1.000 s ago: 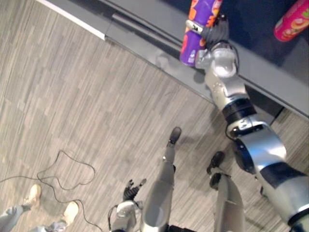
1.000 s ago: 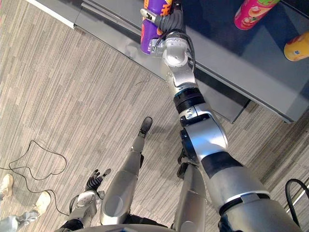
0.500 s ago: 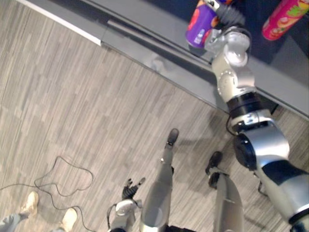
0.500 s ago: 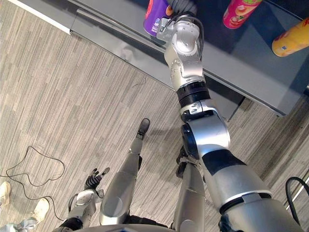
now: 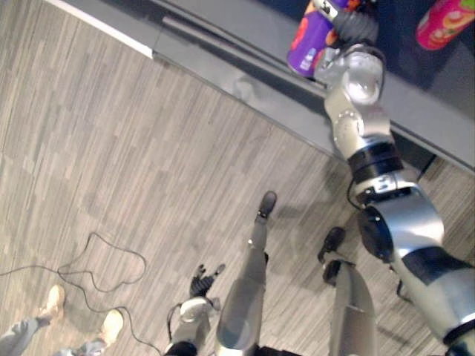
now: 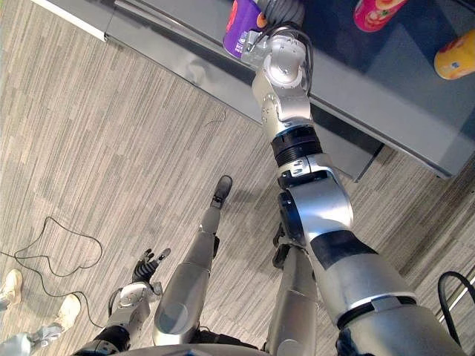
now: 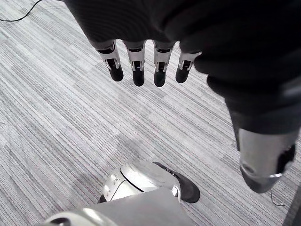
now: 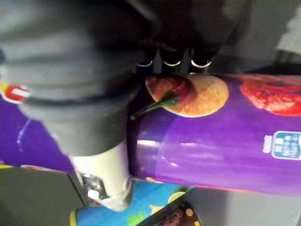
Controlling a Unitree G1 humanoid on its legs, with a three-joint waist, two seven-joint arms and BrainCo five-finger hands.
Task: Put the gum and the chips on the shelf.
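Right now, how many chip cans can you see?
5: a purple can in the right hand, a pink can on the shelf to its right, a yellow can farther right, and in the right wrist view a blue can and part of a dark brown one. More may be hidden.

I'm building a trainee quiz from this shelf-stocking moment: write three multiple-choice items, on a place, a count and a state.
1. Where is the purple chips can? A on the floor; B in the right hand; C in a basket.
2. How many other cans are on the shelf? A two; B four; C none.
3. The left hand is: A shut on gum; B open; C shut on a can.
Key: B, fingers wrap it; B, one pink can, one yellow can, one blue can, one dark brown can; B, straight fingers, nothing held.
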